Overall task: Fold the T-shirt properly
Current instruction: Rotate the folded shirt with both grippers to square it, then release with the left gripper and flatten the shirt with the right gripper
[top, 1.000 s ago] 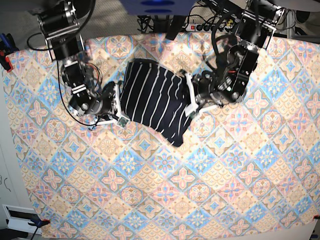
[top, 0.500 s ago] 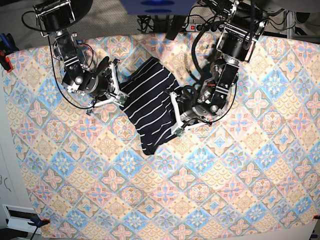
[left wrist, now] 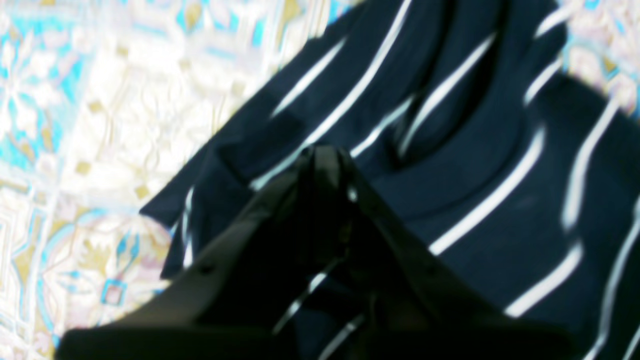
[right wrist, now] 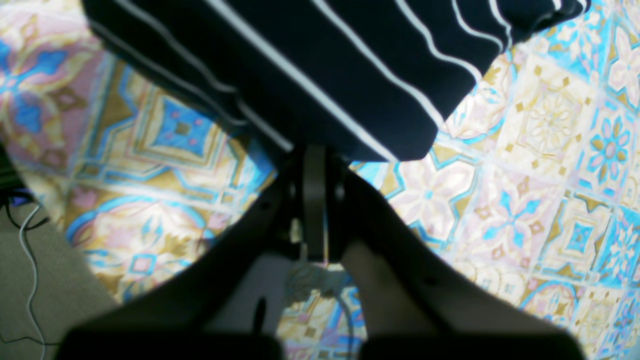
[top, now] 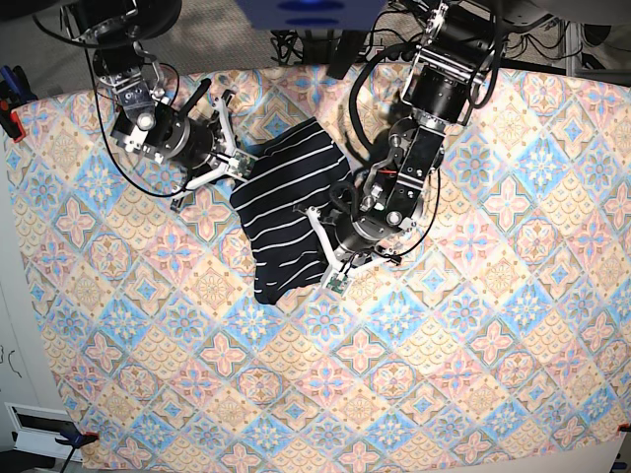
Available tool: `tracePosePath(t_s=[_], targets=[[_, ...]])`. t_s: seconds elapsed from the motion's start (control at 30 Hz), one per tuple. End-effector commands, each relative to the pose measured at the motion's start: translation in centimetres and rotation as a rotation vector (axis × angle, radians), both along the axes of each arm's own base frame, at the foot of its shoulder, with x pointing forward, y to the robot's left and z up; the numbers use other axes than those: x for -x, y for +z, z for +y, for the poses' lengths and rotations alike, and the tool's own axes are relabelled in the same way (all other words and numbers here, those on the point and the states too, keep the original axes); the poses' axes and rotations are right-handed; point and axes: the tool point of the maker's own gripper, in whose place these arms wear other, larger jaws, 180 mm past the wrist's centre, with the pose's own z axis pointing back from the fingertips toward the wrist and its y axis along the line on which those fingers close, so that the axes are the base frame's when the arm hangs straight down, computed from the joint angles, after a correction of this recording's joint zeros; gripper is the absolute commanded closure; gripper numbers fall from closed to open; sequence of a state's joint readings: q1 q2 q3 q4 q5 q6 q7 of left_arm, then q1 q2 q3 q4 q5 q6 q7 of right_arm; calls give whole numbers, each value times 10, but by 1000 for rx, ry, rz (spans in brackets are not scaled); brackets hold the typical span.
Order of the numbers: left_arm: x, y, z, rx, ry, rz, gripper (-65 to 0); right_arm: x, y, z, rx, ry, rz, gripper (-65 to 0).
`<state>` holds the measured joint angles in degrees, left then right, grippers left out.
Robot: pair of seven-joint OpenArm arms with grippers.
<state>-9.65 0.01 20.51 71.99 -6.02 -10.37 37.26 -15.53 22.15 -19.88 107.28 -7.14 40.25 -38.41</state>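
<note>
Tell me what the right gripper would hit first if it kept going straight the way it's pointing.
The T-shirt: the right gripper is shut at its dark striped edge, fabric directly ahead. Depth is unclear.

**Blur, cropped edges and covered fabric**

The left wrist view is smeared throughout: the dark navy, white-striped soft T-shirt [left wrist: 500,165] runs off the frame at 12 and 3 o'clock, and its layering cannot be read. The black left gripper [left wrist: 325,160] covers the cloth beneath its tips. In the right wrist view, the shirt is cut off at 12 o'clock, and the black right gripper [right wrist: 314,165] hides little of the hem it meets. From the base camera, both fingertip contacts are too small to judge.
</note>
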Motion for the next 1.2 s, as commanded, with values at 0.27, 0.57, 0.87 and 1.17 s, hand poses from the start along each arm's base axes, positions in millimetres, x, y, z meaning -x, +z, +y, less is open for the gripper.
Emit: tracePosePath(t_s=[0.27, 0.57, 0.87, 1.17], targets=[[16, 45, 28, 49, 94, -82, 0, -15, 20, -27, -4, -90, -69, -2], [87, 55, 60, 151, 136, 8, 0, -43, 41, -12, -53, -98, -144, -2], [100, 71, 24, 314, 94, 48, 0, -76, 50, -6, -88, -130, -186, -2], [97, 35, -15, 296, 4, 146, 0, -65, 48, 25, -118, -52, -169, -2]])
